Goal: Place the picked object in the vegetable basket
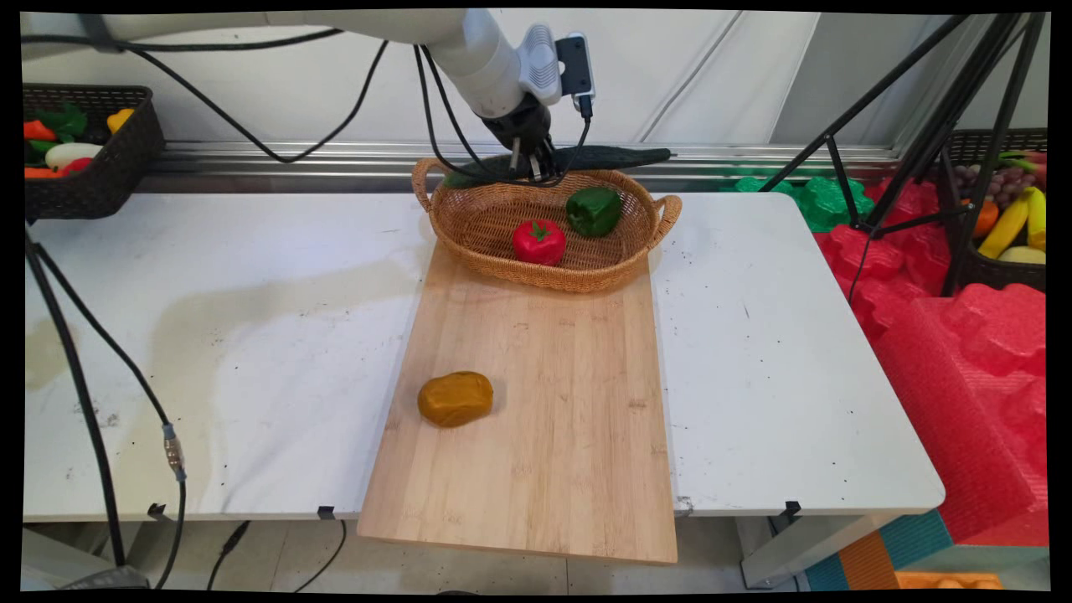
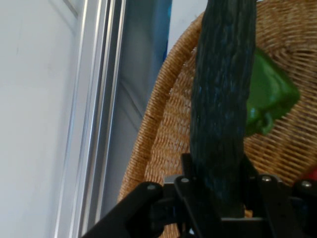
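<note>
My gripper (image 1: 531,164) is clamped on a long dark green cucumber (image 1: 603,157), holding it level over the back rim of the wicker basket (image 1: 586,272); the hand view shows the cucumber (image 2: 223,99) pinched between my fingers. In the basket lie a red tomato (image 1: 538,241) and a green pepper (image 1: 594,210). The basket sits at the far end of the wooden board (image 1: 544,402), with a brown potato (image 1: 455,399) near the board's left edge.

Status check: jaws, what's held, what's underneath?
Gripper shut on cucumber, held level over the basket's back rim. Green pepper and tomato inside basket. Potato alone on cutting board.
</note>
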